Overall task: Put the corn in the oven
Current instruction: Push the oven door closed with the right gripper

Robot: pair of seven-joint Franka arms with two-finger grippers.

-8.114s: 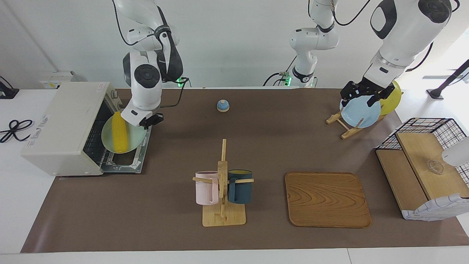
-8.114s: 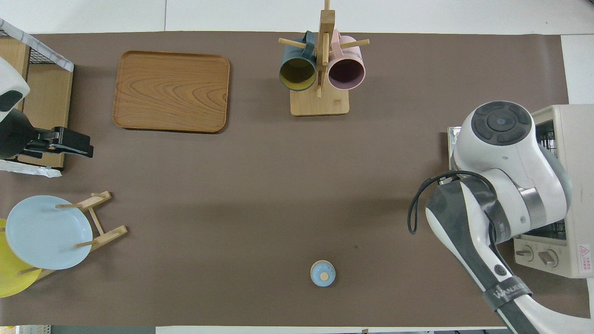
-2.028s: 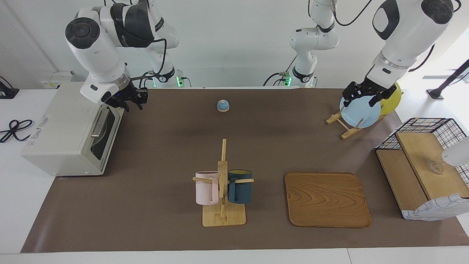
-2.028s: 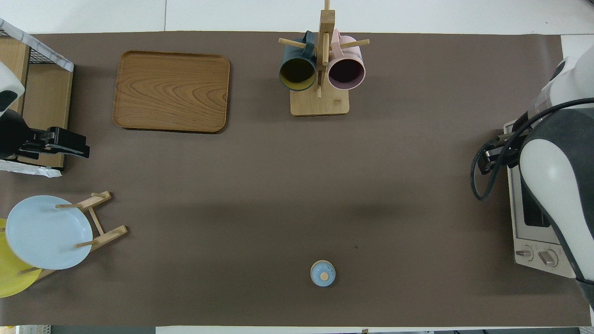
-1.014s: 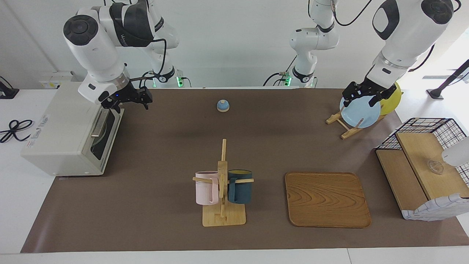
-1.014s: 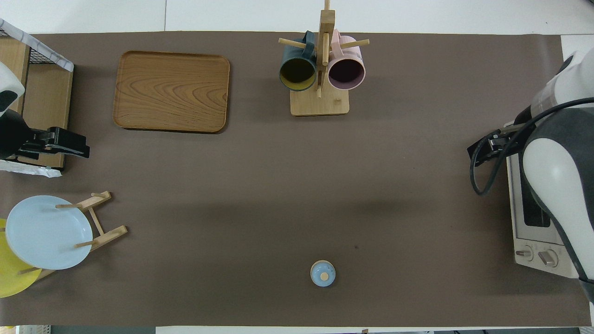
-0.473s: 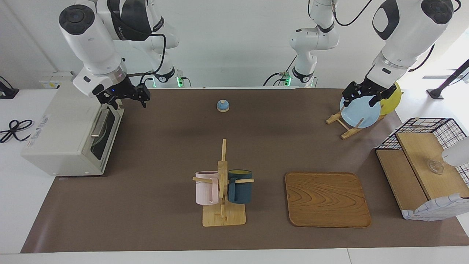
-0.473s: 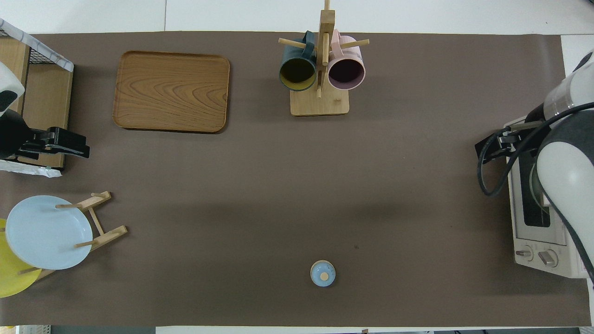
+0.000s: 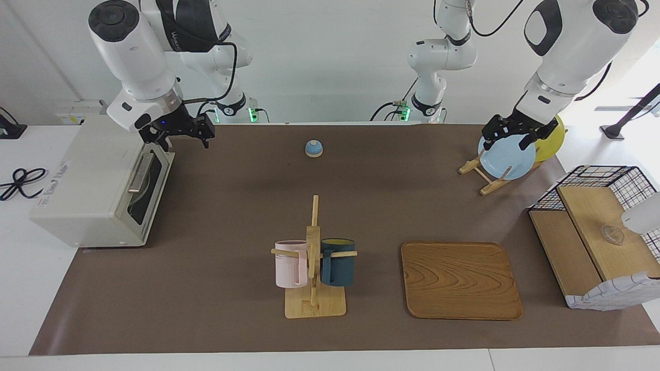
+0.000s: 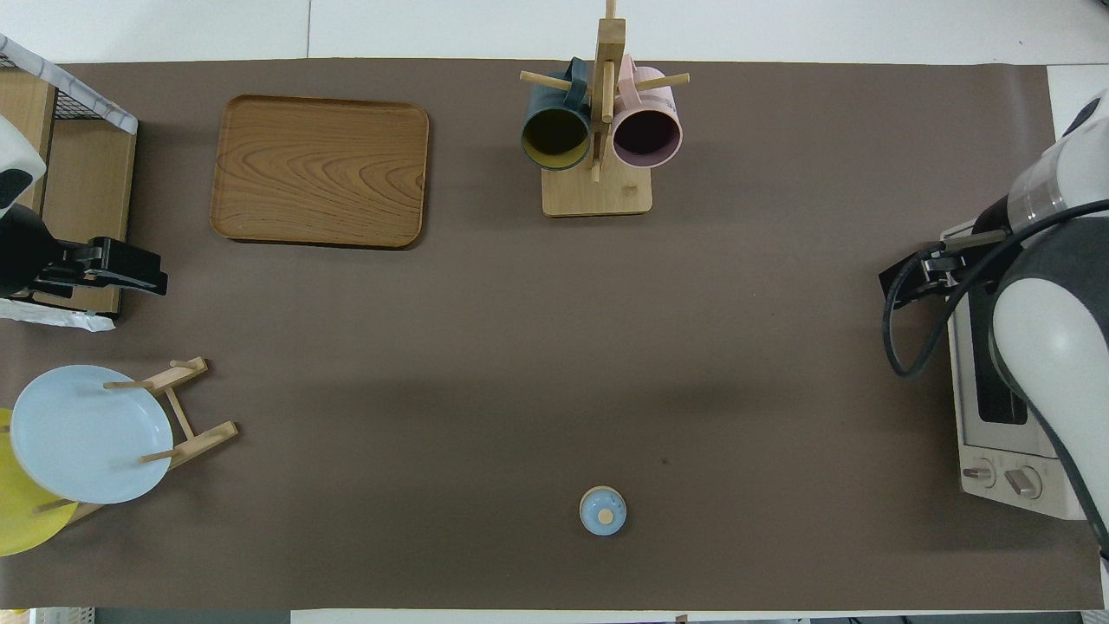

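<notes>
The cream-white oven stands at the right arm's end of the table with its dark glass door shut. A pale plate rim shows faintly through the glass. The corn is hidden. My right gripper hangs open and empty in the air over the top edge of the oven door, at the corner nearest the robots. It appears in the overhead view too, right gripper beside the oven. My left gripper waits open over the plate rack, holding nothing.
A plate rack holds a blue plate and a yellow plate. A mug tree carries a pink and a dark mug. A wooden tray, a wire-and-wood basket shelf and a small blue knob also stand here.
Eight seconds ago the corn lay on a plate over the open oven door under my right gripper. The door is now shut, and the gripper has lifted well off it. The left arm has not moved.
</notes>
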